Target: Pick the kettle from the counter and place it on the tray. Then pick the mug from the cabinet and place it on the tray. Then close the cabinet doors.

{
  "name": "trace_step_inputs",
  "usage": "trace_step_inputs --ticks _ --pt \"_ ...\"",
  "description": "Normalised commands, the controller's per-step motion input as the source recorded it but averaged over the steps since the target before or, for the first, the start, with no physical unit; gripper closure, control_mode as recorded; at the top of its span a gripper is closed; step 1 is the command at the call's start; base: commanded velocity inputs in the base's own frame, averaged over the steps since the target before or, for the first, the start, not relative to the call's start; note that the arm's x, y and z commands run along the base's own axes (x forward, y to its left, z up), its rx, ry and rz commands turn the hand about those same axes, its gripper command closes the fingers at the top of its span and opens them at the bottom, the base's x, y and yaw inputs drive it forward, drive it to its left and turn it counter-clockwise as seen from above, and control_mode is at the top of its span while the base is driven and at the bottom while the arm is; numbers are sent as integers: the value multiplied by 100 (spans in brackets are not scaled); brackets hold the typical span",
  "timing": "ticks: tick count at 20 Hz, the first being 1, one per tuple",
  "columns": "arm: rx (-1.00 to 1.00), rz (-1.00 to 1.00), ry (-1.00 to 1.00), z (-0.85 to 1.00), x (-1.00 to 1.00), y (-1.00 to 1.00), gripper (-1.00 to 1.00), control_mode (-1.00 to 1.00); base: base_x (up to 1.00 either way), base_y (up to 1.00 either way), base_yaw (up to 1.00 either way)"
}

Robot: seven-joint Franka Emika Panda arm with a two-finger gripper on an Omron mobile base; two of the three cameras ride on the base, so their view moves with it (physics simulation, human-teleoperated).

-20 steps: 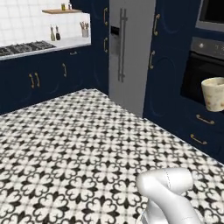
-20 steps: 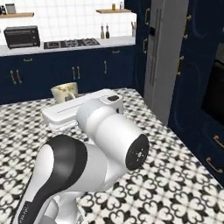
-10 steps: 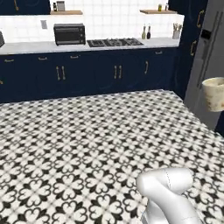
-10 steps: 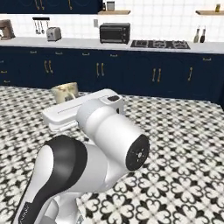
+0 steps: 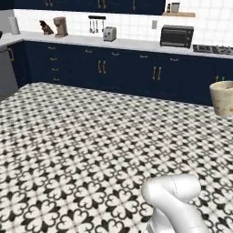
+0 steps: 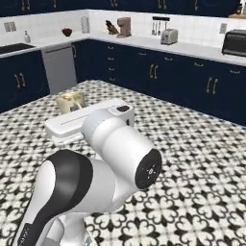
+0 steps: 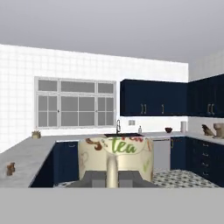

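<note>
Kitchen counter runs along the far wall, well apart from me, so I carry the mug high over the tiled floor. My gripper pinches its handle, keeping it upright for the tray.

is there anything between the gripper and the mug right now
No. The gripper is already shut on the mug: in the hand view its handle sits between the two dark fingertips, with nothing in between.
</note>
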Motion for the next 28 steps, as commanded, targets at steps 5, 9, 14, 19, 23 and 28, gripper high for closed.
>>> trace_step_inputs --ticks 5,9,14,19,23,28 --pt "0 0 0 0 0 0 100 100 0 28 78" --pt "0 0 0 0 0 0 100 100 4 22 76" --pt "0 0 0 0 0 0 100 100 4 17 73" --pt "0 0 0 0 0 0 100 100 -5 1 62" --pt "0 0 0 0 0 0 100 100 -45 0 56" --pt "0 0 0 0 0 0 100 100 -44 53 55"
